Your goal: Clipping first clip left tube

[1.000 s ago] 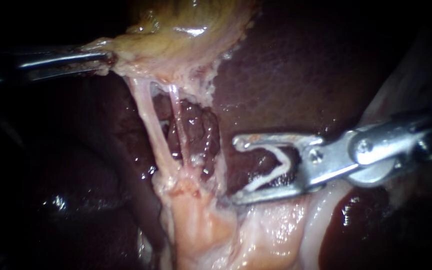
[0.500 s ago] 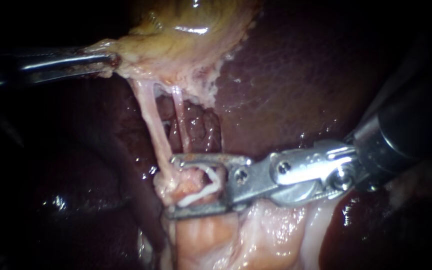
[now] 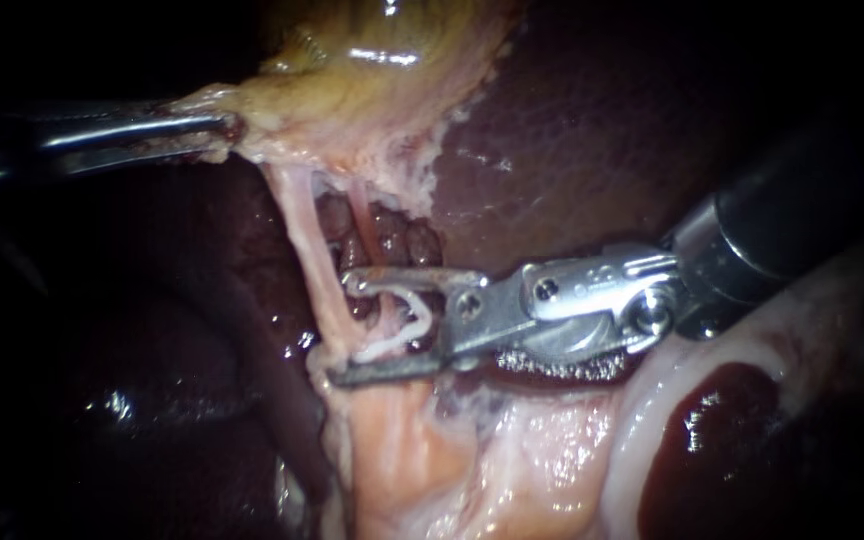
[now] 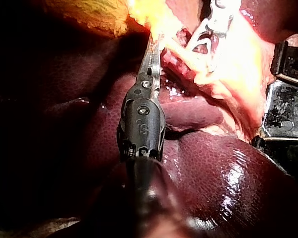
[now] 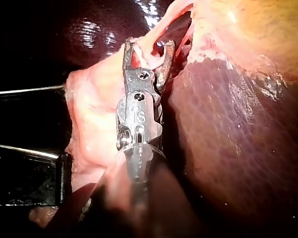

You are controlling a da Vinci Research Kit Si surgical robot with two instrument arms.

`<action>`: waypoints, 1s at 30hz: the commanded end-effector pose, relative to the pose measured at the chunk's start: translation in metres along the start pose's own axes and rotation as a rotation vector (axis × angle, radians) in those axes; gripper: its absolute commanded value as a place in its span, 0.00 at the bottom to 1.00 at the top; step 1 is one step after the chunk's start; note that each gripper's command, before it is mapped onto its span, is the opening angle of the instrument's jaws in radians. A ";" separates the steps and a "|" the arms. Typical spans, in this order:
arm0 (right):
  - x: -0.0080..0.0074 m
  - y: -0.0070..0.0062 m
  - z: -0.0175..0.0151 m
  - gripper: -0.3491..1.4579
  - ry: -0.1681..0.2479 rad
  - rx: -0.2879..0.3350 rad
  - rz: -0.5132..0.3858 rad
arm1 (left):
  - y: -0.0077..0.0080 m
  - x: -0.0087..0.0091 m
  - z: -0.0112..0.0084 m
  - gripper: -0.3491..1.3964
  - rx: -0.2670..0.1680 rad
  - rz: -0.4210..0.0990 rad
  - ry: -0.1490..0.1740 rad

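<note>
The left tube (image 3: pixel 302 235) runs taut from the underside of the gallbladder (image 3: pixel 372 80) down into a mound of pale tissue (image 3: pixel 402 450). It is the thicker and paler of two strands, and the thinner right tube (image 3: pixel 360 228) runs just beside it. My right instrument (image 3: pixel 339 328) comes across from the right at the tubes' lower end. Its jaws stand wide apart, one above and one below, with an open white clip (image 3: pixel 382 350) seated between them, a leg against each jaw, so they grip the clip and nothing else that I can make out. The right tube crosses the gap between the clip's legs. The jaw tips reach as far as the left tube, touching it or just beside it, and I cannot tell whether that tube lies fully inside the clip. In the right wrist view my right instrument (image 5: pixel 150 45) straddles a pink strand, with pale tissue to one side of it and dark liver to the other. My left instrument (image 3: pixel 224 125) comes in from the left with its jaws clamped on the pale edge of the gallbladder, and the tubes hang stretched below that edge against the dark liver (image 3: pixel 602 150). In the left wrist view my left instrument (image 4: pixel 152 47) runs ahead into yellow tissue with its tips buried, and the clip-bearing jaws sit just beyond it.
</note>
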 end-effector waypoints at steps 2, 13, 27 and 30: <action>0.0003 0.0002 0.0008 0.47 0.020 0.012 0.001 | 0.0002 0.0001 0.0001 0.00 -0.002 0.001 0.001; 0.0017 -0.0011 0.0047 0.47 0.089 0.087 0.033 | 0.0005 0.0000 0.0004 0.00 -0.003 0.001 0.002; 0.0041 -0.0060 0.0040 0.46 0.134 0.173 0.047 | 0.0004 -0.0001 0.0003 0.00 -0.004 0.002 0.002; 0.0044 -0.0065 0.0039 0.45 0.134 0.176 0.045 | 0.0004 -0.0001 0.0004 0.00 -0.004 0.002 0.002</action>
